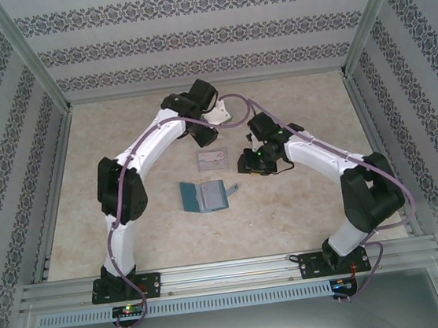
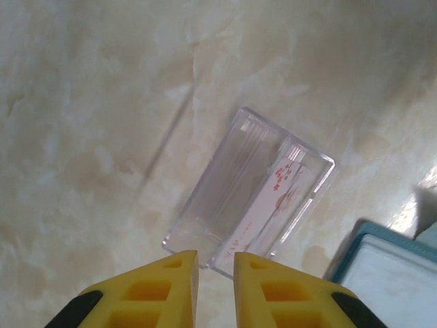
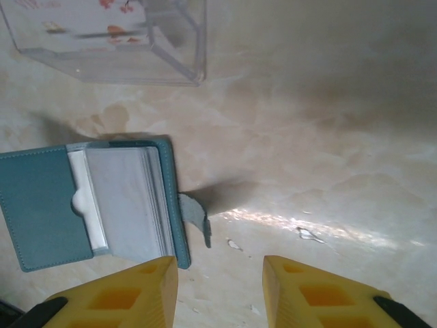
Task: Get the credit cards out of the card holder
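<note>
Teal card holder (image 1: 204, 196), beige marbled table (image 1: 276, 214)

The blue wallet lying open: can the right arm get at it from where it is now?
Probably yes. The right gripper hangs just beside the wallet, its jaws apart and empty, and nothing lies between the two.

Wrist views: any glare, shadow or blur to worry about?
Right wrist: bright glare streak on the table right of the card holder, which throws a dark shadow. Left wrist: soft focus overall, clear tray edges hazy, credit card print smeared. Top external: even light, no hotspots.
</note>
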